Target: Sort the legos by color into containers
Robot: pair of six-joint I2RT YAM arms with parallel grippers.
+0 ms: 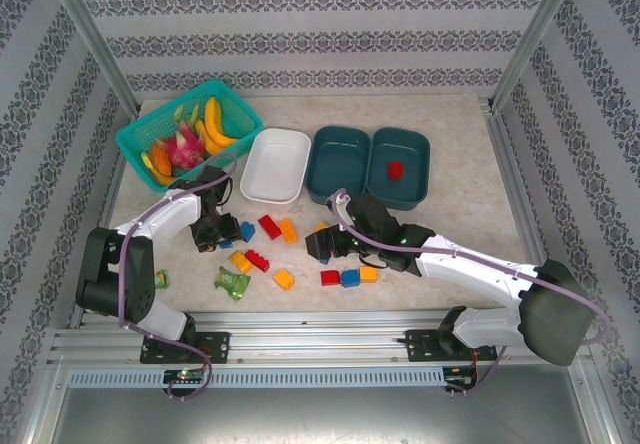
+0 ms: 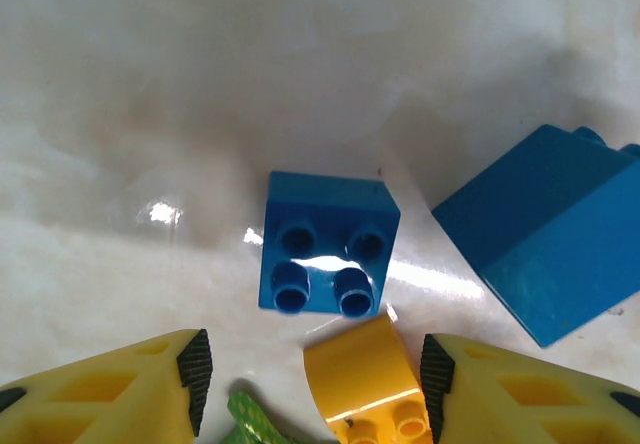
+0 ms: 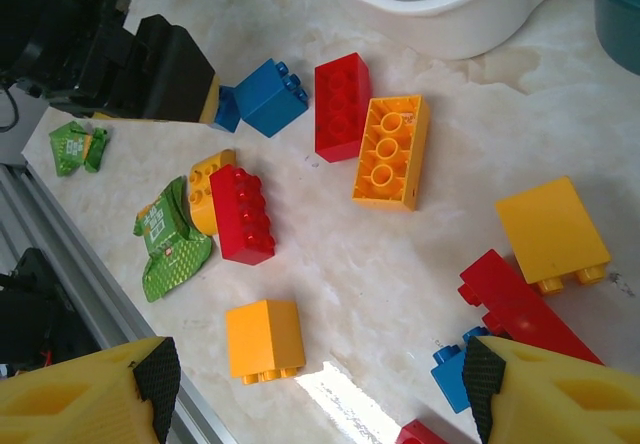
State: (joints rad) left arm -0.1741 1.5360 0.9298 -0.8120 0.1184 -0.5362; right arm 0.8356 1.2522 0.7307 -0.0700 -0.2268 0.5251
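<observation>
Legos in red, blue and orange-yellow lie scattered on the table in front of the white container (image 1: 275,164) and two dark teal containers (image 1: 340,162) (image 1: 412,186). One red lego (image 1: 396,169) sits in the right teal one. My left gripper (image 2: 315,369) (image 1: 228,232) is low over the table and open, with a small blue lego under its fingers. A curved yellow lego lies near it. My right gripper (image 3: 320,382) (image 1: 318,246) hangs open above an orange lego (image 3: 265,339).
A larger blue lego (image 2: 545,229) lies right of the left gripper, and a green packet (image 2: 250,424) lies beside its left finger. A bright teal basket (image 1: 135,136) of toy fruit stands back left. Red (image 3: 240,214), red (image 3: 343,104) and orange (image 3: 392,152) legos lie mid-table.
</observation>
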